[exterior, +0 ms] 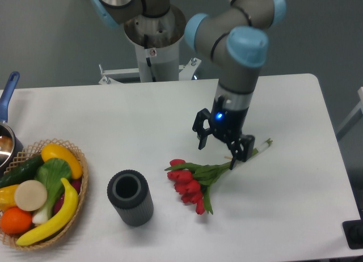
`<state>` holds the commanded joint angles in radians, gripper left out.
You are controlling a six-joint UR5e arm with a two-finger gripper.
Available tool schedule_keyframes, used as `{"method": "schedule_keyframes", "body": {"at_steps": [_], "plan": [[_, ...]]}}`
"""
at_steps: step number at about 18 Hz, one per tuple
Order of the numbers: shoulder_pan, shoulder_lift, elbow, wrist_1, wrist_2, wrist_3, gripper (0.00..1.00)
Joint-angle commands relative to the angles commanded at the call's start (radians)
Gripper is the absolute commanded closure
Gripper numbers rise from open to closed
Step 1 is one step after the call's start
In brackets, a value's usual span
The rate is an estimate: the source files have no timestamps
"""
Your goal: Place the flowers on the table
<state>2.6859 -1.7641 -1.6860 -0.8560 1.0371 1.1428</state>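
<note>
The flowers (pixel 190 181), a bunch of red tulips with green leaves, lie flat on the white table (pixel 295 205) right of centre. Their pale stems point up and right. My gripper (pixel 220 149) hangs over the stem end of the bunch. Its two black fingers are spread apart, and nothing is held between them. The right finger (pixel 240 151) stands over the stems; whether it touches them I cannot tell.
A dark grey ribbed vase (pixel 130 198) stands upright left of the flowers. A wicker basket (pixel 79 185) of fruit and vegetables sits at the front left. A pot with a blue handle (pixel 8 89) is at the left edge. The robot base (pixel 153 43) stands behind the table.
</note>
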Motion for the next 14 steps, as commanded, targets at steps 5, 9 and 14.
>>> {"method": "schedule_keyframes", "body": {"at_steps": [5,9,14], "plan": [[0.084,0.023,0.046,-0.002,-0.129,0.002,0.00],[0.130,0.028,0.029,-0.002,-0.184,0.049,0.00],[0.161,0.061,-0.037,-0.005,-0.184,0.248,0.00]]}}
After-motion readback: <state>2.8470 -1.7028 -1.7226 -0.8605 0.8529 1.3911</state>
